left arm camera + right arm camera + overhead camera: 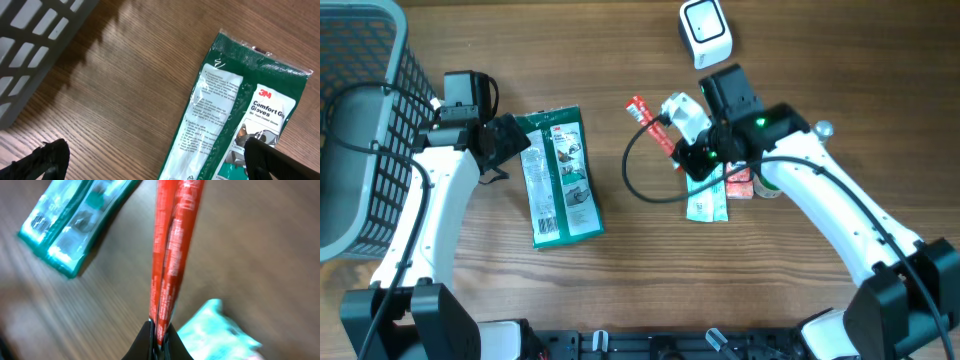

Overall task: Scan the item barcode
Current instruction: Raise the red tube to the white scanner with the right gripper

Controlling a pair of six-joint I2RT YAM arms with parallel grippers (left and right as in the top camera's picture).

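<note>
My right gripper [685, 158] is shut on one end of a thin red packet [650, 120], which sticks out toward the table's middle. In the right wrist view the red packet [172, 245] runs up from the closed jaws [159, 335], blurred. A white barcode scanner [705, 30] stands at the back, apart from the packet. My left gripper [518, 150] is open at the upper left edge of a green 3M gloves package [560, 175]. In the left wrist view its fingertips [47, 160] stand wide apart, one over the gloves package [240, 125].
A grey mesh basket [360, 120] fills the left edge. A teal packet [707, 200] and small items [745, 185] lie under the right arm. A black cable [635, 170] loops between the two packages.
</note>
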